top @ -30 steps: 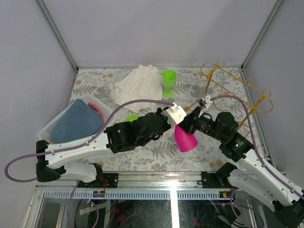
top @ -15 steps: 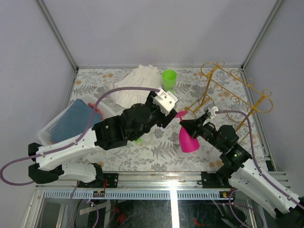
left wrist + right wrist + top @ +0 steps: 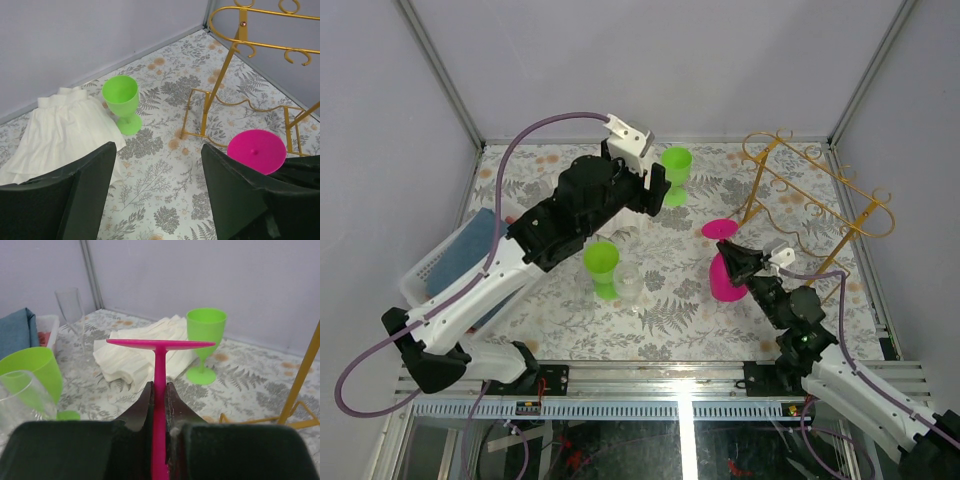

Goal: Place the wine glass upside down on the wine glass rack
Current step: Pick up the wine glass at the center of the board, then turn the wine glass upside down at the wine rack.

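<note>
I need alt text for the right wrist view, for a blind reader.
The right tool grips a pink glass by the stem, foot uppermost. Behind stand a green glass, a white cloth and a leg of the gold rack.

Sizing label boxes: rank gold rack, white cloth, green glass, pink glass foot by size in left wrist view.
1. gold rack, partly cropped.
2. white cloth.
3. green glass and pink glass foot: about alike.

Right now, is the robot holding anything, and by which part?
The right gripper pinches the pink wine glass by its stem, foot upward. The left gripper is open and holds nothing.
</note>
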You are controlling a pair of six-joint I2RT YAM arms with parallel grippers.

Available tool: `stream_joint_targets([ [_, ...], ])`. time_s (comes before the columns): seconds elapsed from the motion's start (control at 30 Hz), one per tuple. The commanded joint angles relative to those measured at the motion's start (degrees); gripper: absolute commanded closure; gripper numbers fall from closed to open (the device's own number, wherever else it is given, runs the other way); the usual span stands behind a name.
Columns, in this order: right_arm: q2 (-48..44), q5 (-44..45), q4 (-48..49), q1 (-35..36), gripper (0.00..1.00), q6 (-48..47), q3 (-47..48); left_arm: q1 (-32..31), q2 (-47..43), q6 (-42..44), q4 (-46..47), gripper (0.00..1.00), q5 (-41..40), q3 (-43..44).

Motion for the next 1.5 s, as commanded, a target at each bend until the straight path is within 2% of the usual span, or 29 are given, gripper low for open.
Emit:
stream_joint_targets([
  [0.0, 2.94, 2.73, 16.74, -0.20, 1.00, -8.64, 0.31, 1.06, -1.35, -1.59, 3.99, 0.29, 1.01, -3.01],
  [0.23, 16.77, 7.80, 34.49, -0.20, 1.00, -10.40, 2.67, 2.56, -3.61, -2.14, 6.57, 0.20, -2.81, -8.00],
  [0.43, 35.00, 11.08, 60.66, -0.20, 1.00, -14.27, 5.10, 5.03, -4.91, -3.72, 7.61, 0.18, -2.76, -10.76],
  [0.53, 40.18, 11.29, 61.87, -0.29, 1.00, -15.19, 11.09, 5.09, -4.92, -3.30, 7.42, 0.17, -2.75, -11.19],
  [0.8, 43.77, 14.43, 61.81, -0.91, 1.00, -17.37, 17.62, 5.08, -4.93, -2.78, 7.43, 0.16, -3.56, -11.59],
  [1.1, 44.50, 26.43, 61.80, -1.64, 1.00, -16.06, 18.01, 5.11, -5.23, -2.59, 7.33, 0.16, -3.62, -11.63],
  [1.47, 45.50, 30.88, 61.83, -2.66, 1.00, -15.18, 18.74, 5.09, -4.91, -2.59, 7.33, 0.16, -3.31, -11.68],
])
